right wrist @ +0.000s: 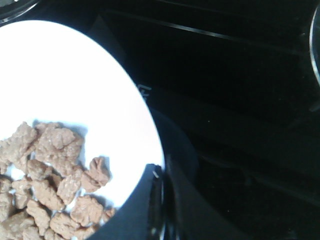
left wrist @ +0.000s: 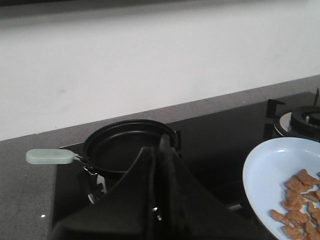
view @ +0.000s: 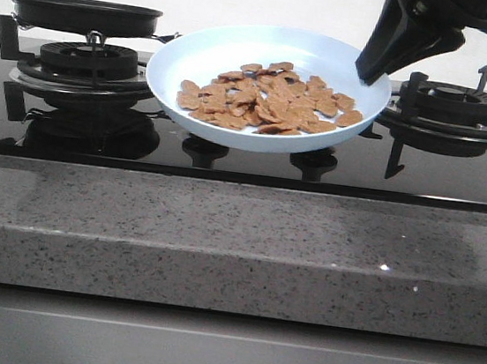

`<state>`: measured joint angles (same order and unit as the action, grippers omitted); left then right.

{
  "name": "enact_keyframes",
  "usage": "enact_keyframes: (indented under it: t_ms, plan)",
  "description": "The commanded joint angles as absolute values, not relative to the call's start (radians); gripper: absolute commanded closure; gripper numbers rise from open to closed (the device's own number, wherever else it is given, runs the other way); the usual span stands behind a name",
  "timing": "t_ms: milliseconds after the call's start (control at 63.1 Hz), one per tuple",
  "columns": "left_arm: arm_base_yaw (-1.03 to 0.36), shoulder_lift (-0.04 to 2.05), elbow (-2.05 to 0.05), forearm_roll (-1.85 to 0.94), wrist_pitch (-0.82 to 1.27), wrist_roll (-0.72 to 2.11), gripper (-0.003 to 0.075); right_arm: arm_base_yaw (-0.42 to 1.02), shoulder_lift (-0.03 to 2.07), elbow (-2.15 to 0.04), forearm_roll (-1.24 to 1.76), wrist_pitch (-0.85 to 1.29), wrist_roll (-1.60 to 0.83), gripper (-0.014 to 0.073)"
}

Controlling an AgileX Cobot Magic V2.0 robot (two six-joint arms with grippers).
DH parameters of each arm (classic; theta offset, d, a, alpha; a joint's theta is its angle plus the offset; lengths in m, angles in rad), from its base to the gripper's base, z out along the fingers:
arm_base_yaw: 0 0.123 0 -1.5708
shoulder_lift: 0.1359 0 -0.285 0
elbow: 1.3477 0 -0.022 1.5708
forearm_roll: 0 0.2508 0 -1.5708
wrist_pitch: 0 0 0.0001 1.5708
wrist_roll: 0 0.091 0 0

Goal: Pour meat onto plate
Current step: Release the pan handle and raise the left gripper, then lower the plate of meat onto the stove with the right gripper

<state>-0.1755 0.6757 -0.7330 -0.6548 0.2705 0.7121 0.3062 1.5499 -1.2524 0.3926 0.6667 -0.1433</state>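
Meat [view: 272,97]: a heap of small flat orange-brown pieces lying in the plate, mostly on the near half, toward the front edge of the stove.
Plate [view: 197,56]: pale blue, round and shallow. In the front view it sits tilted, far rim high and near rim low, between the 2 burners, above the knobs [view: 205,151]. It seems lifted off the glass.
Right gripper [view: 375,69]: comes down from the upper right to the plate's right rim. In the right wrist view the fingers [right wrist: 150,210] meet at the rim with almost no gap, so I judge them pinched on the plate.
Left gripper [left wrist: 159,165]: seen only in its own wrist view, hanging above the stove near the pan, fingers pressed together with nothing between them.
Frying pan [view: 85,13]: black with a pale handle [left wrist: 50,156], on the left burner [view: 88,61]. Its visible inside looks bare.
Stage: judging by the bare pan and full plate, the pour looks done. What remains is setting the plate down.
Doing it well: level the plate before lowering, since the meat crowds the low side and could slide over that rim. Go slow, and let the base land flat before releasing.
Risk: a rim-only pinch can slip or twist under the load.
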Motion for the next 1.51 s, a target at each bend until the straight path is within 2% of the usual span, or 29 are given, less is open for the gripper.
enact_keyframes:
  t_ms: [0, 460, 618, 888, 1220, 1490]
  plan:
    - [-0.184, 0.653, -0.736, -0.666, 0.168, 0.712, 0.0741, 0.307, 1.505, -1.279, 0.41, 0.622, -0.15, 0.0651]
    - [-0.184, 0.653, -0.731, -0.672, 0.159, 0.712, 0.0741, 0.307, 1.505, -1.283, 0.412, 0.626, -0.147, 0.0651]
    - [-0.184, 0.653, -0.731, -0.672, 0.159, 0.712, 0.0741, 0.282, 1.527, -1.352, 0.415, 0.696, -0.076, 0.0651]
    - [-0.184, 0.658, -0.731, -0.672, 0.159, 0.712, 0.0741, 0.174, 1.705, -1.695, 0.506, 0.983, -0.052, 0.0651]
    - [-0.184, 0.663, -0.731, -0.672, 0.161, 0.712, 0.0741, 0.164, 2.022, -2.156, 0.501, 1.186, 0.011, 0.0651]
    - [-0.184, 0.663, -0.731, -0.672, 0.161, 0.712, 0.0741, 0.159, 2.188, -2.331, 0.477, 1.293, 0.04, 0.0651]
